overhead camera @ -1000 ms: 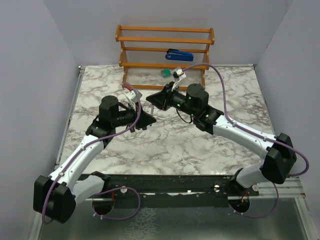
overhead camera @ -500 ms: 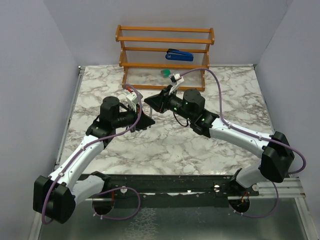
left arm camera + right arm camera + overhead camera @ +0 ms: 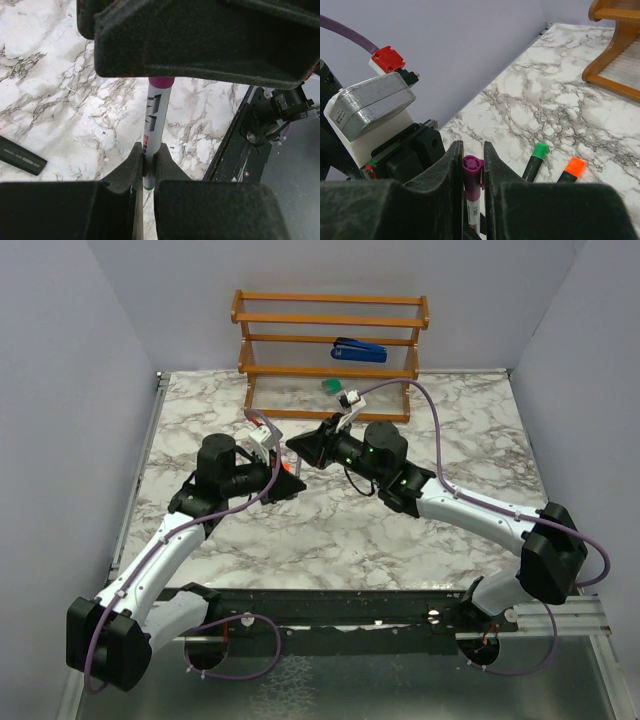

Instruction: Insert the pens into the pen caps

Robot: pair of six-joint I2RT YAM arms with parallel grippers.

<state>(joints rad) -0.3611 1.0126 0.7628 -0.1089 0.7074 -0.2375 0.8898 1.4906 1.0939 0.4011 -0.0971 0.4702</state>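
Your left tool clamps the thin pen by its barrel. Your right tool pinches the magenta cap on its tip, above the bench. Opposed grips likely keep both in line. The green-tipped marker and orange-tipped marker lie on the bench.

Thin white-barrelled pen with dark printing, held clear of the marble table, left of its centre; one end of the barrel is pinched in the left gripper. Small magenta-purple plastic cap sits on the pen's other end, clasped by the right gripper. On the table beneath, a stubby black marker with a bright green end and a stubby black marker with an orange end lie side by side, not touching and roughly parallel.
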